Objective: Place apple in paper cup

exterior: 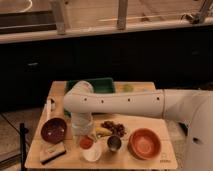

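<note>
Surface: wooden, carrying everything.
Left: dark red bowl, tan block in front.
Middle: grapes, banana, metal cup.
Right: orange bowl.
Back: green tray.

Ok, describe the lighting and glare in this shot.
Camera view: dim, warm light on the table, background nearly black; the white arm is brightest, with mild glare along its top; the end effector hangs just above the apple and paper cup, no hard shadows showing.
</note>
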### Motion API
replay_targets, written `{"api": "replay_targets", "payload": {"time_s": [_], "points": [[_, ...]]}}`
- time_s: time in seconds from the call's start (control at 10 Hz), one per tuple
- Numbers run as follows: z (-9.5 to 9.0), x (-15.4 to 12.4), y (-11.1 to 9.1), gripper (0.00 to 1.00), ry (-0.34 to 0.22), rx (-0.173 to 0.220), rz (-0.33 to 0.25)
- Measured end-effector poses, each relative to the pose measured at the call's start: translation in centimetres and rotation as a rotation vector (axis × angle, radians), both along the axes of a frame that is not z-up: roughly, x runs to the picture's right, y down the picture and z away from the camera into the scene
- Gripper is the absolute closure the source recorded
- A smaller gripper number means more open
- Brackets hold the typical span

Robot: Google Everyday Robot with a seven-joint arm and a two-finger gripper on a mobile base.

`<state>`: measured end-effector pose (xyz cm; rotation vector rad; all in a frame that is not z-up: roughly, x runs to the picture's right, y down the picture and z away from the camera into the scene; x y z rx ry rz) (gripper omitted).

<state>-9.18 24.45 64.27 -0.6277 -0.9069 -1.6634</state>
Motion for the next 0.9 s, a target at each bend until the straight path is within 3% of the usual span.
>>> {"api": "replay_targets", "payload": {"time_s": [0.3,0.9], "points": [[-0.5,0.4,0.5,0.98,-0.009,-0.004,0.002],[-0.6,1.1,1.0,0.4,-0.007,-0.038,-0.008]]}}
